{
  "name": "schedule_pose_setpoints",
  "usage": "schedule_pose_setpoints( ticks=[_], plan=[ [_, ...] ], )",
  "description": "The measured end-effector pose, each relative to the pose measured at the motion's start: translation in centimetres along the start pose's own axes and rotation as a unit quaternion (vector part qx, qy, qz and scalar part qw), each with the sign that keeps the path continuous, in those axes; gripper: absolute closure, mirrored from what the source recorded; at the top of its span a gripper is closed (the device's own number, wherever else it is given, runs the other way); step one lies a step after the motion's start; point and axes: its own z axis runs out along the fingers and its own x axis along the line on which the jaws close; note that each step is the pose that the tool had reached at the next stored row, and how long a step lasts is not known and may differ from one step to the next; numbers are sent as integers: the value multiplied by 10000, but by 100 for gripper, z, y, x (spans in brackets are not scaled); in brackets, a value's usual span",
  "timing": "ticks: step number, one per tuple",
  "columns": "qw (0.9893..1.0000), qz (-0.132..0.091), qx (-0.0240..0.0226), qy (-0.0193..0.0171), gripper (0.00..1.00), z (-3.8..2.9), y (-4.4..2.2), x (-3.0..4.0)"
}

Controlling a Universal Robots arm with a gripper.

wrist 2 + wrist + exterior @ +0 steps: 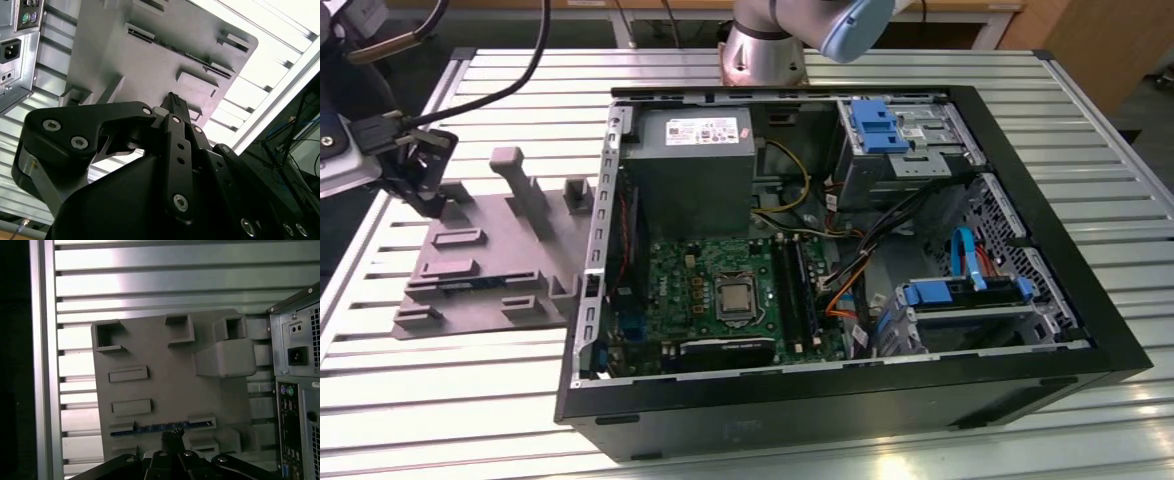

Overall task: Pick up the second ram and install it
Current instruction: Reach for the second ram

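- Robotics lab bench, viewed from my remote station.
- My arm's base (767,50) stands at a slatted aluminium table (440,390).
- An opened desktop computer (854,410) lies beside a grey moulded fixture tray (507,250).

I see the tray (500,258) sitting by the table's (454,400) edge at the exterior view's left, the computer case (854,400) just beside it on the right, and the second ram (478,281) lying in the tray.
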Motion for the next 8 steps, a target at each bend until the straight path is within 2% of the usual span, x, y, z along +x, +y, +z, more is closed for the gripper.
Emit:
schedule_pose_setpoints(
  ticks=[8],
  plan=[
    [10000, 0, 1, 1, 89, 66, -13, 6]
  ],
)
